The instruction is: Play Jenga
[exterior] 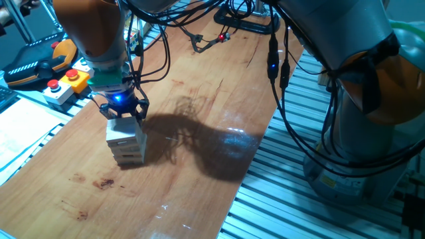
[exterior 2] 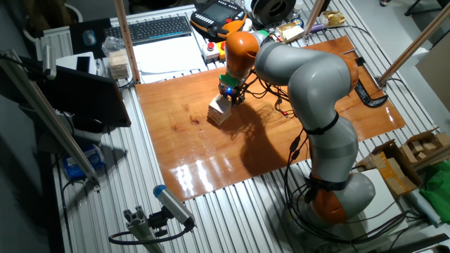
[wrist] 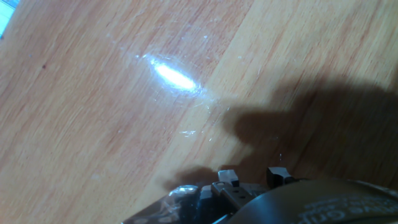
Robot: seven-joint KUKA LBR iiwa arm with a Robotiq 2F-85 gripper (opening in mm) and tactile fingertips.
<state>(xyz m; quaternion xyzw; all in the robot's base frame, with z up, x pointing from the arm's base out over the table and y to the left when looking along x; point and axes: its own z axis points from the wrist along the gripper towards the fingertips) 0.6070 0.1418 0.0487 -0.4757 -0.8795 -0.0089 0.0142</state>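
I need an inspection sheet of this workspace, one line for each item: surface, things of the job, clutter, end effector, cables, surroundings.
Surface: wooden tabletop, glossy, with small dark stains and glare spots.
Job's things: Jenga tower of pale blocks, upright near the left edge of the board.
Clutter: a black frame-like object at the far end of the board.
End effector: gripper right at the top of the tower, blue light on; open or shut cannot be told.
Cables: black cables hang from the arm over the board.
Surroundings: emergency stop box, keyboard, a second block stack off the board.
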